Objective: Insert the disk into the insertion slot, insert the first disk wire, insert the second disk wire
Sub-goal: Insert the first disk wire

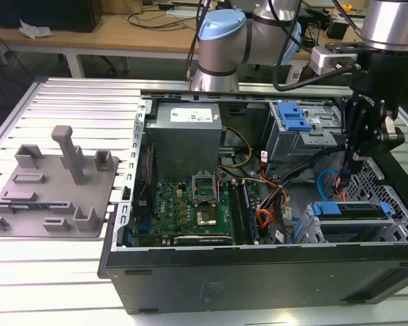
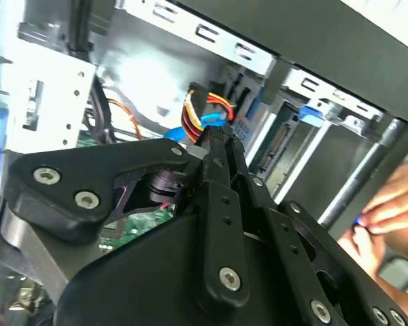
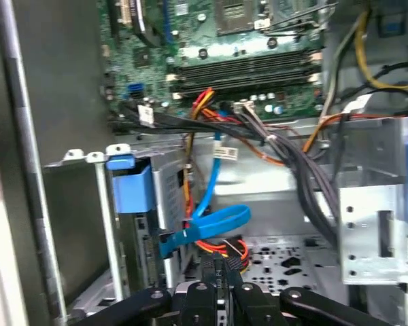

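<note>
exterior view puts the disk (image 1: 350, 210) flat inside the insertion slot (image 1: 306, 228) toward the exterior view's right, its blue edge running left to right and facing the end effector (image 1: 352, 168), whose fingers are pinched together on a red-and-yellow disk wire (image 2: 204, 112) in the second wrist view.

Disk (image 1: 350, 209) carrier: bright blue. Slot (image 1: 375, 185): grey, perforated. Motherboard (image 1: 190, 207): green. Beside motherboard: cable (image 3: 214, 221) blue; wire bundle (image 2: 201, 109) red, yellow, orange, black. Gripper (image 2: 217, 134): black.
</note>
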